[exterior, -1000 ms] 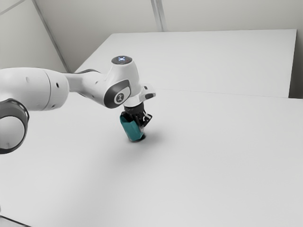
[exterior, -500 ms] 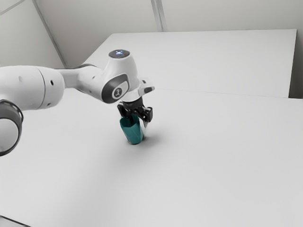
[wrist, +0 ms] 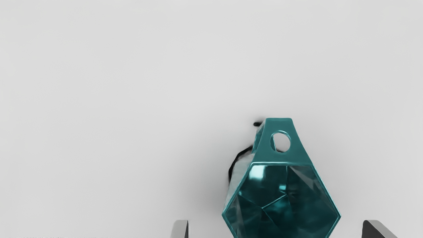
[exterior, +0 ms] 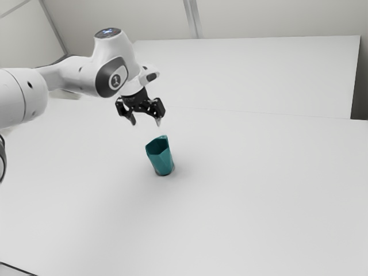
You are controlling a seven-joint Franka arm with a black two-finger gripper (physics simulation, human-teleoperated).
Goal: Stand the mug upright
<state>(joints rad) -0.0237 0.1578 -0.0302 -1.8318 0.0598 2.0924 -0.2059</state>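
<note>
My gripper [exterior: 145,122] hangs above the table, up and toward the exterior view's left from the teal mug [exterior: 161,159], with a gap between them. The mug stands on its base with its faceted opening up, and nothing is holding it. Looking down in the wrist view, I see into the mug [wrist: 281,201], its flat handle with a round hole at one side. The two fingertips of the gripper [wrist: 275,228] stand wide apart with empty space between them; the mug lies beyond the tips.
The white table [exterior: 247,190] spreads around the mug. Behind it rises a pale wall [exterior: 276,17].
My gripper has let go of the mug, opened, and moved up and toward the exterior view's left. The mug, earlier at the gripper, now stands by itself in about the same spot.
</note>
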